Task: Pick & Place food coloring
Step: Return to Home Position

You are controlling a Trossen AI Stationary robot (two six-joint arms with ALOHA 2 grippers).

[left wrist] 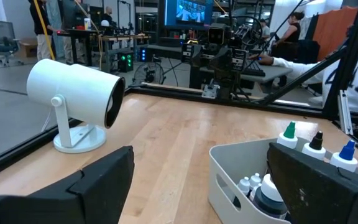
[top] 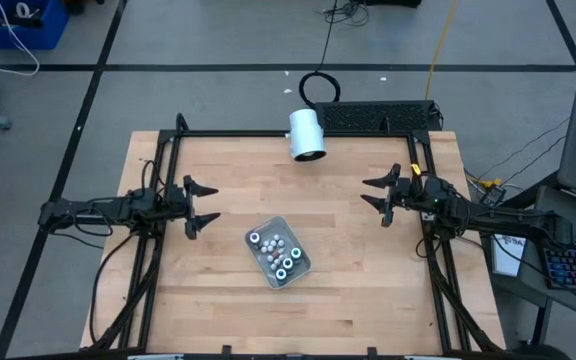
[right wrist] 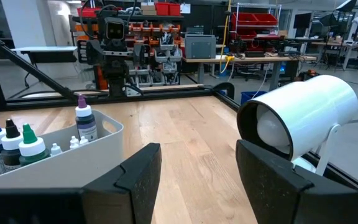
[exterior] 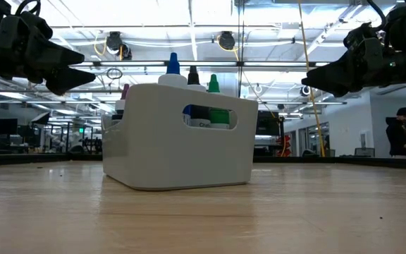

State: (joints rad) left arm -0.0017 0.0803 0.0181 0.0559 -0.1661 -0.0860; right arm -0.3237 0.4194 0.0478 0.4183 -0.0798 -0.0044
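The food coloring bottles (top: 276,250) stand upright inside a small white bin (top: 302,266) at the table's middle, toward the near edge. In the low view, blue (exterior: 173,65), black (exterior: 192,74) and green (exterior: 213,83) caps stick up above the bin (exterior: 161,148), and a purplish cap (exterior: 124,92) shows at its left. My left gripper (top: 206,204) hovers open to the left of the bin, above the table. My right gripper (top: 373,193) hovers open to the bin's right and farther back. Both point toward the table's middle.
A large white cylinder on a stand (top: 306,135) sits at the table's far edge, its open end facing the table. Small white-capped items (left wrist: 252,182) lie low in the bin beside the bottles. Bare wood (top: 348,310) lies around the bin. A black frame (top: 268,133) borders the table.
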